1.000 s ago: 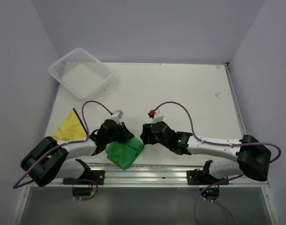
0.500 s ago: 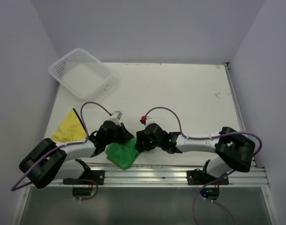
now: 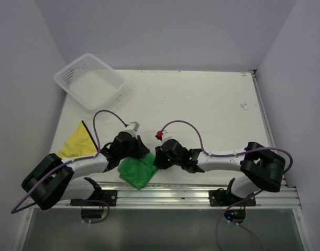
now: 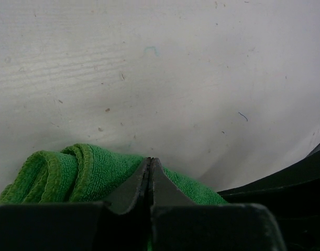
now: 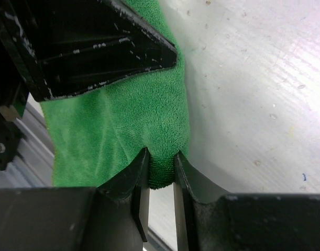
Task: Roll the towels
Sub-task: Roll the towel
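Meanwhile right hand (image 5: 161, 157) pinches green towel (image 5: 133, 120), left hand (image 4: 150, 163) closed; basket (image 3: 69, 75) stands apart.

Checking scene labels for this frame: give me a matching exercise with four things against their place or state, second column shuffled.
1. green towel
2. yellow towel
3. basket
4. right gripper

A. far left corner of the table
B. closed on a green fold
C. left side, lying free
D. near edge, left of centre

Pairs: 1-D, 2-C, 3-A, 4-B
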Available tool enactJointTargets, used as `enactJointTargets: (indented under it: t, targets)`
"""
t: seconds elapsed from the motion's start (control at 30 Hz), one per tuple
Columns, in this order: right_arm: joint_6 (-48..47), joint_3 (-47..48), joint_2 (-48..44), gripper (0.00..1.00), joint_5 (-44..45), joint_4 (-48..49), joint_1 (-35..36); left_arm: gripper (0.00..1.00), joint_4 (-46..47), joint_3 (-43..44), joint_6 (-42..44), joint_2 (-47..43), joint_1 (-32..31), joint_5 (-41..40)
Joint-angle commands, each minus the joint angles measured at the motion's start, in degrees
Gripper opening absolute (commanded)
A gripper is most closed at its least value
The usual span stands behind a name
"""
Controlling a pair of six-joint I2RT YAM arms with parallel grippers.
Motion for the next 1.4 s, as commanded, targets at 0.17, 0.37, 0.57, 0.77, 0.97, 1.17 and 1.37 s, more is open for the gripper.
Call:
enactJointTargets:
  t: [0.17,0.37,0.57,0.77,0.97,1.17,1.37]
  targets:
    - [-8.2,-1.7,-2.1,0.01,22.8,1.0,7.1,0.04,-9.9,12.5,7.5,2.3,0.7,-5.4]
    - [-10.1,-1.7,-1.8,0.0,37.5,2.3,9.5,0.04,-11.8,20.9,9.9,6.3,2.5,-3.8]
    - [-16.0,1.8,2.6,0.0,48.2,1.5,12.6,0.04,-13.1,26.1,11.0,8.8,3.5,-2.7]
    - [-20.3,6.8,8.6,0.0,52.7,-3.7,16.7,0.04,-12.3,25.3,9.6,8.6,3.5,-0.8]
    - [-19.2,14.4,15.5,0.0,58.8,-13.9,22.5,0.03,-9.4,20.6,7.1,7.4,3.4,2.5]
    - [-18.4,18.8,20.8,0.0,60.9,-19.9,27.1,0.03,-6.6,14.2,5.2,4.6,3.3,3.8]
    - [-17.1,24.1,25.7,0.0,61.6,-26.0,28.4,0.03,-5.6,8.4,4.0,1.2,3.3,3.2]
